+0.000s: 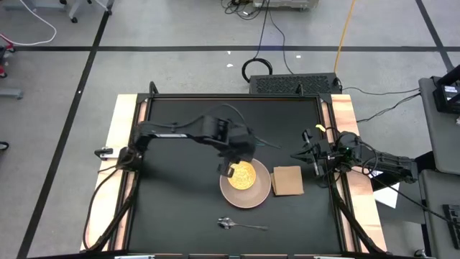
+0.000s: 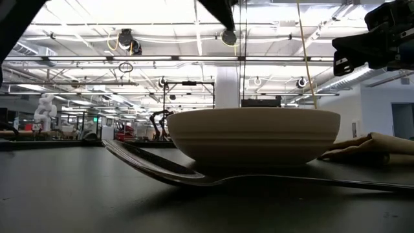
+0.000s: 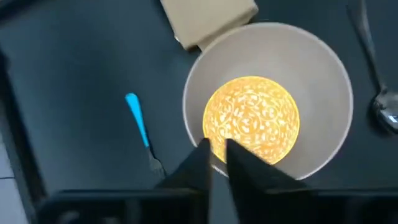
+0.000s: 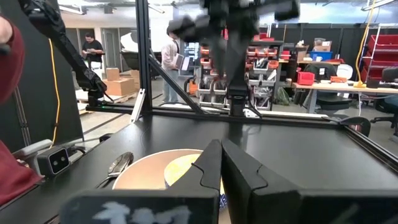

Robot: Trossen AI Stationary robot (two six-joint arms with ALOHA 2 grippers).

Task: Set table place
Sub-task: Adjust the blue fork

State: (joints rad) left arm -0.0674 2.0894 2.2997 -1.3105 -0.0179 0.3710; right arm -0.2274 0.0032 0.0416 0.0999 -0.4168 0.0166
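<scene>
now | left hand [image 1: 231, 171] clenched at yellow dish's [image 1: 242, 174] 9 o'clock rim, dish on cream plate [image 1: 245, 185] | napkin [image 1: 287, 180] at plate's 3 o'clock | right hand [image 1: 305, 154] clenched, idle | tip: lift away straight, don't nudge dish

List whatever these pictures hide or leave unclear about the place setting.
- Fork: seen only in the left wrist view; from above the left arm covers it.
- Yellow dish: the cream plate's wall hides it in the low view.
- Spoon: bowl cut by the left wrist view's edge.
- Left gripper: whether its fingers touch the dish is unclear.
- Napkin: partly behind the plate in the low view.
</scene>
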